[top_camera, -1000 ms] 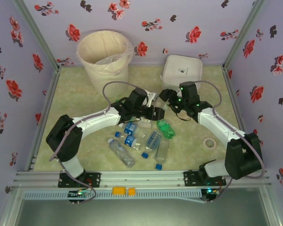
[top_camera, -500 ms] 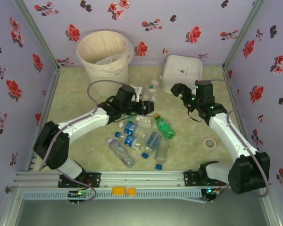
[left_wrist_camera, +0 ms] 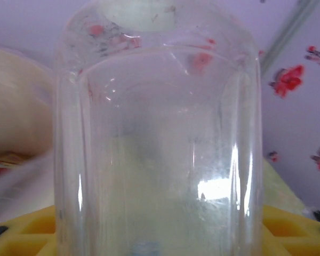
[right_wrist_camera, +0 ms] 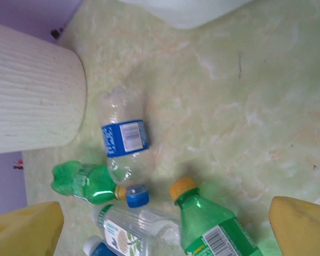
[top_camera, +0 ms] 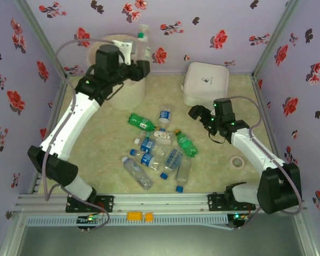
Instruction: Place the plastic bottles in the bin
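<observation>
left tool [top_camera: 141,55] sits high at the back left of the desk [top_camera: 106,149], clamped on a clear bottle [top_camera: 144,44] with a whitish cap, held upright at the right rim of the bin [top_camera: 132,89]. in the left wrist view that bottle's see-through body stands close before the lens between the yellow fingers [left_wrist_camera: 296,232], with the cream bin blurred at left. right tool [top_camera: 197,113] hovers low near the white lidded box [top_camera: 205,80], jaws spread wide and nothing between them; in the right wrist view we see bottles on the desk between its two yellow fingers. under it lie a blue-labelled clear bottle [right_wrist_camera: 125,140] with a blue cap, a crushed green bottle [right_wrist_camera: 84,184] just beside that cap, an orange-capped green bottle [right_wrist_camera: 216,226] and a white-labelled clear bottle [right_wrist_camera: 136,226]. more bottles [top_camera: 154,160] lie in a loose heap toward the near middle of the desk, well apart from the bin. a tape roll [top_camera: 236,161] sits alone at right.
</observation>
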`<action>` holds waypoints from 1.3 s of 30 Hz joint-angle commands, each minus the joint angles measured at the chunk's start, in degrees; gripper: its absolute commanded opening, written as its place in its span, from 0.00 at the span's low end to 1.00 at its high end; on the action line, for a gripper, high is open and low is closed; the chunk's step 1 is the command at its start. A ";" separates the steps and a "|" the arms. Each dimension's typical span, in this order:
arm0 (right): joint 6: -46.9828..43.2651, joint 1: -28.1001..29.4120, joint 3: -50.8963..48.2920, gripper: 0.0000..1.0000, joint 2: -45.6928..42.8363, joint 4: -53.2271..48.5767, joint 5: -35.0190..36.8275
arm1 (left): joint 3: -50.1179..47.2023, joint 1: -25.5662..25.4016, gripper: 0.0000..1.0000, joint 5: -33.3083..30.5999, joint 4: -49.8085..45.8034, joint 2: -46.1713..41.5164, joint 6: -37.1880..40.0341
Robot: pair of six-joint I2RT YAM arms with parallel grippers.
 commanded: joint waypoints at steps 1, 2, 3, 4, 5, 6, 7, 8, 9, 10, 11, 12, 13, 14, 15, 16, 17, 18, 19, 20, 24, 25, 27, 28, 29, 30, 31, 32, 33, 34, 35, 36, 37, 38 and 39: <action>-2.10 1.85 -0.17 1.00 1.49 -1.14 2.08 | 5.69 3.99 0.44 -3.16 -6.99 4.07 5.33; -2.11 2.31 -0.17 1.00 1.94 -1.12 2.26 | 7.96 5.34 0.44 -3.28 -7.99 5.27 5.63; -2.19 2.63 -0.04 1.00 2.34 -1.09 2.42 | 10.09 6.58 0.44 -3.40 -8.95 6.47 5.85; -2.20 2.98 0.07 1.00 2.70 -1.14 2.66 | 12.85 7.93 0.44 -3.56 -10.73 8.13 6.11; -2.26 3.28 0.20 1.00 3.16 -0.97 2.73 | 16.09 9.29 0.44 -3.95 -12.78 10.03 6.22; -2.35 3.39 0.48 1.00 3.49 -0.90 2.84 | 18.82 10.30 0.44 -4.21 -14.56 11.73 6.10; -2.48 3.55 0.83 1.00 3.90 -0.88 2.85 | 22.00 11.41 0.44 -4.27 -16.72 13.94 6.03; -2.71 3.65 1.24 1.00 4.33 -0.93 2.84 | 25.45 12.31 0.44 -4.29 -18.92 16.01 6.04; -2.89 3.78 1.56 1.00 4.74 -1.18 3.00 | 27.96 13.01 0.44 -4.51 -20.79 18.00 6.08; -3.12 3.79 2.05 1.00 5.16 -1.48 3.01 | 31.36 13.77 0.44 -4.70 -23.36 20.58 6.14; -3.33 3.84 2.46 1.00 5.54 -1.81 3.05 | 35.26 14.27 0.44 -4.87 -26.65 23.10 6.14; -3.46 3.95 2.76 1.00 5.72 -2.02 3.07 | 38.48 14.67 0.44 -4.85 -28.77 25.24 6.06; -3.67 3.92 3.06 1.00 5.97 -2.31 3.02 | 41.55 15.06 0.44 -4.93 -31.18 27.44 6.01; -3.80 4.01 3.32 1.00 6.11 -2.54 3.12 | 44.27 15.21 0.45 -4.97 -33.05 29.25 6.04; -3.91 4.08 3.50 1.00 6.12 -2.76 3.17 | 45.78 15.21 0.45 -5.05 -34.21 30.54 6.04; -3.96 4.10 3.61 1.00 6.11 -3.05 3.32 | 46.70 15.36 0.46 -5.10 -35.05 31.62 6.14; -4.02 4.10 3.60 1.00 5.99 -3.18 3.33 | 46.80 15.29 0.47 -5.10 -35.39 32.19 5.97; -4.04 4.10 3.68 1.00 5.94 -3.37 3.35 | 46.47 15.29 0.48 -5.01 -35.49 32.43 5.63; -4.04 4.14 3.63 0.99 5.76 -3.60 3.41 | 45.95 15.33 0.48 -4.86 -35.40 32.67 5.32; -4.13 4.23 3.61 1.00 5.60 -3.90 3.52 | 45.30 15.31 0.49 -4.58 -35.19 32.81 4.97; -4.21 4.21 3.00 1.00 5.19 -4.49 3.70 | 44.14 15.20 0.68 -3.44 -34.70 33.07 3.53; -4.11 4.22 2.91 1.00 5.10 -4.63 3.55 | 44.14 15.24 0.74 -3.13 -34.61 33.11 3.20; -4.04 4.19 2.69 1.00 4.65 -4.88 3.19 | 44.14 15.11 0.83 -3.14 -34.36 32.90 2.81; -4.10 4.33 2.64 1.00 4.34 -5.00 3.29 | 44.14 15.05 0.86 -3.14 -34.26 32.73 2.71; -4.18 4.30 2.48 1.00 4.01 -5.31 3.53 | 44.14 15.07 0.88 -3.18 -34.06 32.51 2.61; -4.29 4.32 2.39 0.99 3.62 -5.63 3.81 | 44.16 15.03 0.89 -3.12 -33.92 32.30 2.54; -4.44 4.33 2.38 1.00 3.28 -5.99 4.23 | 44.14 14.98 0.90 -3.12 -33.67 31.95 2.49; -4.56 4.27 2.38 1.00 3.00 -6.43 4.61 | 44.11 14.88 0.91 -3.08 -33.39 31.56 2.50; -4.74 4.32 2.38 1.00 2.77 -6.64 5.04 | 44.05 14.92 0.92 -3.08 -33.21 31.25 2.45; -4.83 4.31 2.38 1.00 2.57 -6.87 5.28 | 43.97 14.77 0.93 -3.15 -32.90 30.78 2.44; -4.74 4.31 2.29 1.00 2.44 -7.05 5.38 | 43.97 14.71 0.94 -3.16 -32.64 30.25 2.45; -4.70 4.32 2.23 1.00 2.32 -7.03 5.30 | 43.88 14.54 0.95 -3.15 -32.44 29.77 2.50; -4.57 4.35 2.07 1.00 2.17 -7.07 5.22 | 43.67 14.35 0.96 -3.17 -32.21 29.09 2.60; -4.57 4.30 1.95 1.00 2.13 -7.10 5.16 | 43.17 14.11 0.98 -3.13 -31.94 28.11 2.80; -4.56 4.29 1.94 1.00 2.07 -7.31 5.10 | 42.46 13.95 1.00 -3.10 -31.47 27.16 2.83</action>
